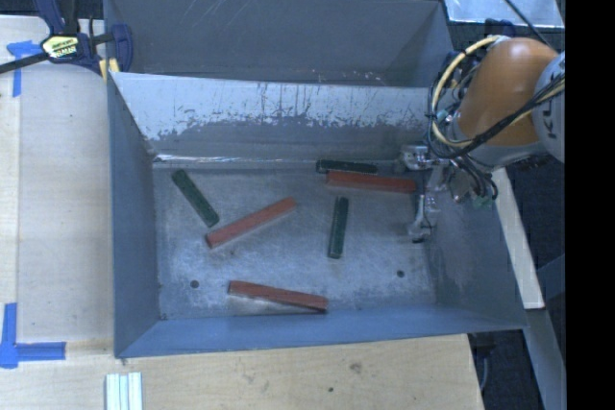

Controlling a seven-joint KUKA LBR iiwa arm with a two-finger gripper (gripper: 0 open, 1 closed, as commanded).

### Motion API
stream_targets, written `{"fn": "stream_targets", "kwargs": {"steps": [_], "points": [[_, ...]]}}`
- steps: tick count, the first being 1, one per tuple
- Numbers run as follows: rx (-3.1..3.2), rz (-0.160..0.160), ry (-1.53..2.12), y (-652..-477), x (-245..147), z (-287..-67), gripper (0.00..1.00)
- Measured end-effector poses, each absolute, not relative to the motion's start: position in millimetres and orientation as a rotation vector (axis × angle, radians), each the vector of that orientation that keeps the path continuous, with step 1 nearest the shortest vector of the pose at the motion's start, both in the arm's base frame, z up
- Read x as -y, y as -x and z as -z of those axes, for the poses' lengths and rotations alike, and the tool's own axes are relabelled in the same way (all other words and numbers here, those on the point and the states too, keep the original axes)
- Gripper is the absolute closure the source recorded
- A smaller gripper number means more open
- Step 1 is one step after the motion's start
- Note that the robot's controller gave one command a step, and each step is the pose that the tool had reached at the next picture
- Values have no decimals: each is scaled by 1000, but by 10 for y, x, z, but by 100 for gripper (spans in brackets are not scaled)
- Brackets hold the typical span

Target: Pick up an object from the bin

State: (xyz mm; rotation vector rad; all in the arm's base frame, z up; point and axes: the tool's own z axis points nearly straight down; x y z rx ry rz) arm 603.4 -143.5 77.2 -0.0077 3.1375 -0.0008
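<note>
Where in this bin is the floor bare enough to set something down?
Bare: the front right corner, between the upright green stick, the front brown stick and the right wall; also the back middle, between the left green stick and the paired sticks. Crowded: back right, where that pair lies beside the gripper.

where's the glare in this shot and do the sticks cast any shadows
Camera view: the bin's far sloping wall is lit pale, with a bright streak along its foot, and the near wall is darker; the red stick and the dark green stick mid-floor throw only thin shadows close beside them; the claw has a small dark patch under its tip.
</note>
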Motion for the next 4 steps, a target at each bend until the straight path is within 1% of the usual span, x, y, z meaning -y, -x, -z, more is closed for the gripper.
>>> {"fn": "stream_targets", "kwargs": {"steps": [1,2,3,4], "points": [[-3132,3,154,-6149,1514,-738,0],[-3108,0,-430,-6282,1090,-730,100],[-3108,1,-429,-6281,1092,-730,100],[-3105,0,-447,-6279,714,-2222,100]]}}
